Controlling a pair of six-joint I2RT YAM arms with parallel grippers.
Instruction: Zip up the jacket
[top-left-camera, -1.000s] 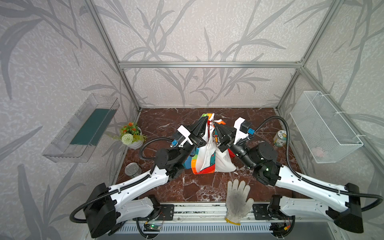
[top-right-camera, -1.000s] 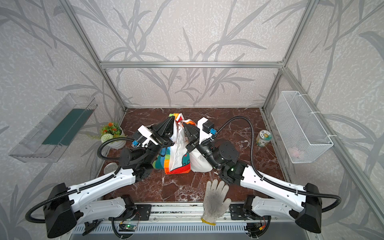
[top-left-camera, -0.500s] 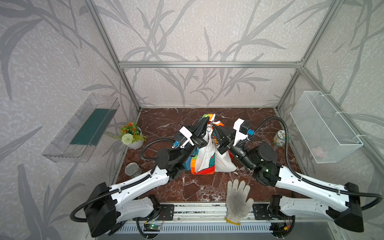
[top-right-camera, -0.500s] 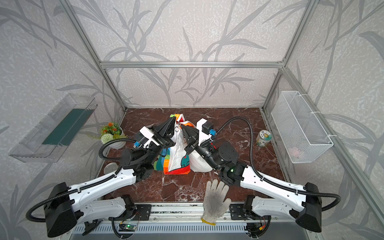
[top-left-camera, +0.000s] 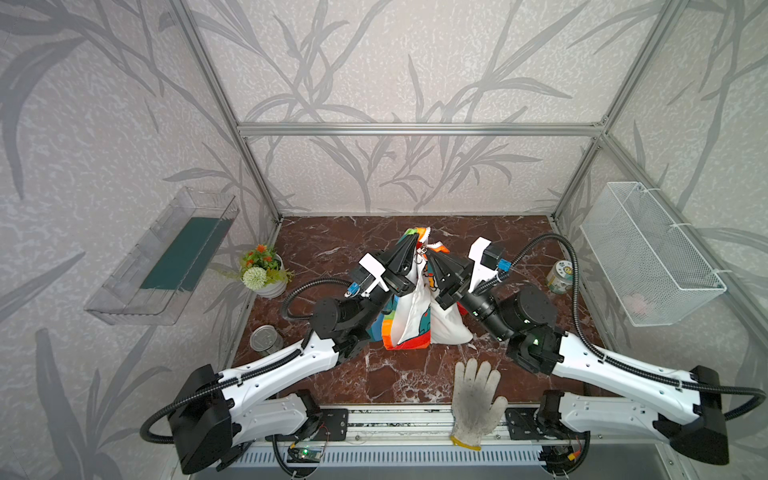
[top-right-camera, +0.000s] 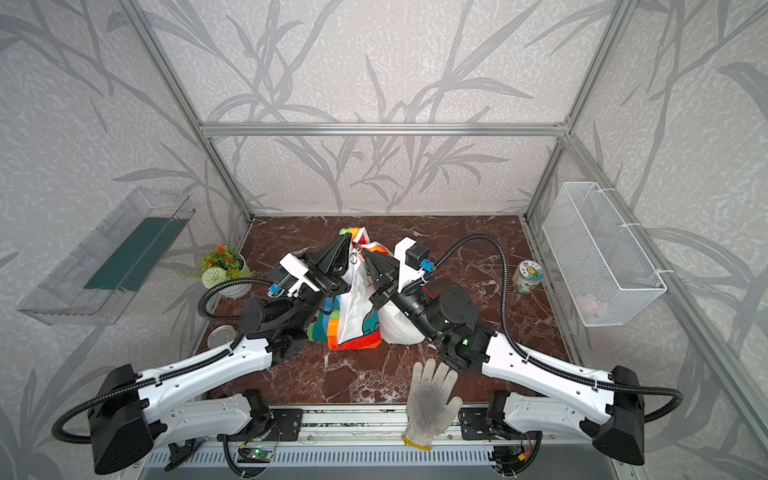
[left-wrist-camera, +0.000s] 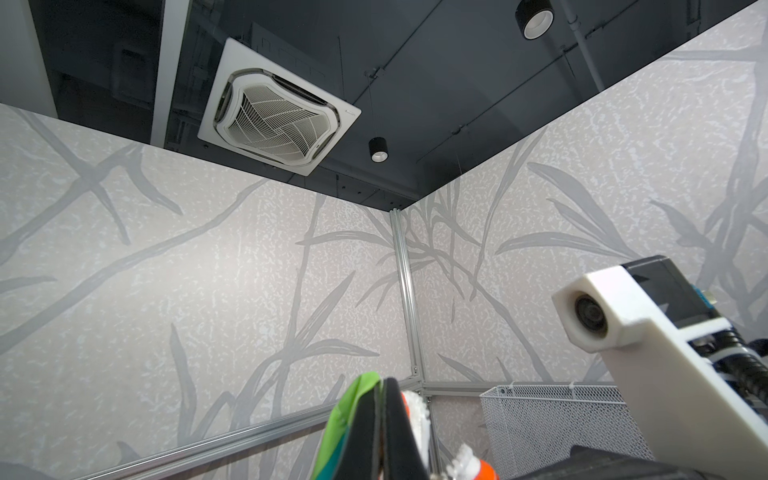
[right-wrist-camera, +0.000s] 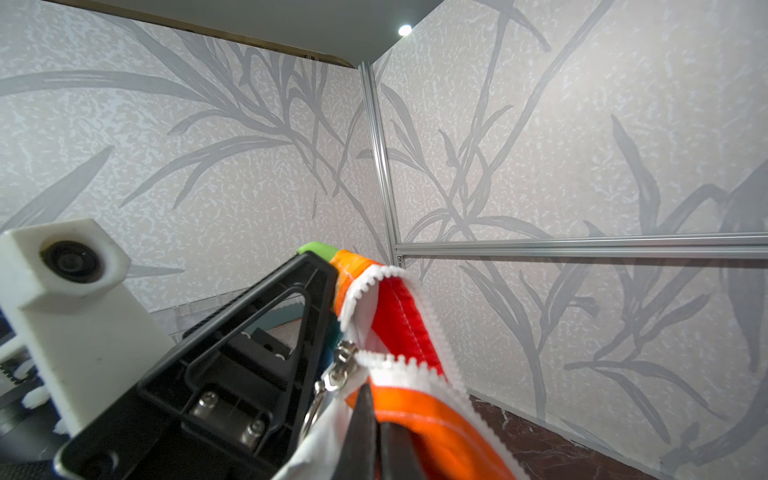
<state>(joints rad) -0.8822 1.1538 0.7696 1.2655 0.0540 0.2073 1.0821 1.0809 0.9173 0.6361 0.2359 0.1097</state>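
Jacket (top-left-camera: 409, 322) of thin, slick cloth, rainbow-striped with white panels, hanging over the middle of the marbled table (top-left-camera: 332, 245). Black wedge of the left gripper (top-left-camera: 415, 239) pinching its green-orange top edge; right gripper (top-left-camera: 429, 254) clamped on the orange edge beside the toothed white zipper (right-wrist-camera: 384, 275) and metal ring pull (right-wrist-camera: 312, 411).

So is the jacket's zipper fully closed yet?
Not fully: above the slider the two white tooth rows of the jacket spread apart. Below the slider, cannot tell.
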